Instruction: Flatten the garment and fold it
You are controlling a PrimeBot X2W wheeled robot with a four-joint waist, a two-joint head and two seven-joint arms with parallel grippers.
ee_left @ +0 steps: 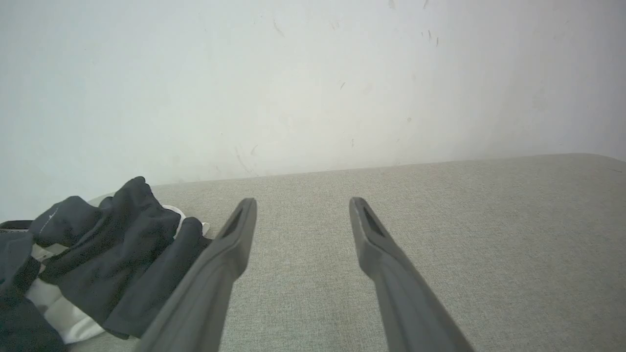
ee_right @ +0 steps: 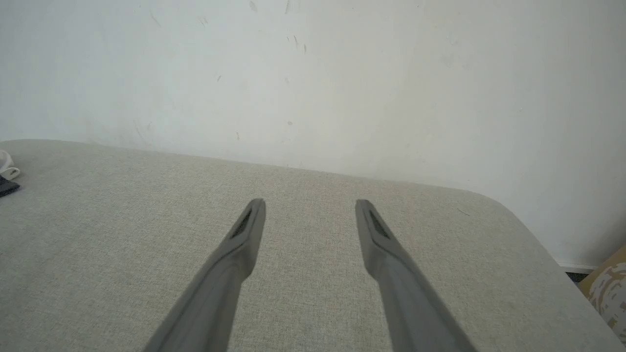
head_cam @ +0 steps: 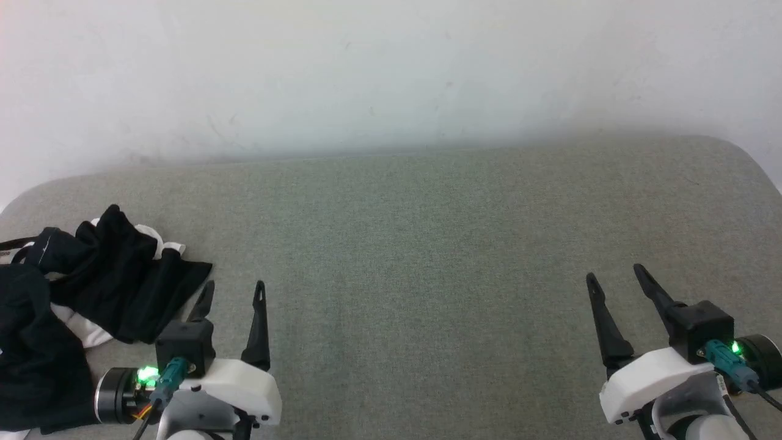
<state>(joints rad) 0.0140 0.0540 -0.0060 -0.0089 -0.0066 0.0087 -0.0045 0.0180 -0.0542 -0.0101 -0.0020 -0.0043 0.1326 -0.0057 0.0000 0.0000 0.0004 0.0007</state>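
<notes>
The garment (head_cam: 91, 287) lies crumpled in a heap at the left end of the grey table, black sleeves bunched over white cloth. In the left wrist view the garment (ee_left: 102, 259) sits just left of my fingers; its print is hidden. My left gripper (head_cam: 235, 284) hovers open just right of the heap, nothing between its fingers (ee_left: 234, 234). Far across the table at the lower right, my right gripper (head_cam: 614, 272) is open and empty too, over bare cloth. A scrap of the garment (ee_right: 6, 171) peeks in at the left edge of the right wrist view.
The table (head_cam: 427, 256) is covered in grey-green fabric with rounded far corners and ends at a pale wall (head_cam: 391, 73). Its right edge (ee_right: 552, 254) drops off toward the floor, where a tan patterned thing (ee_right: 609, 283) shows.
</notes>
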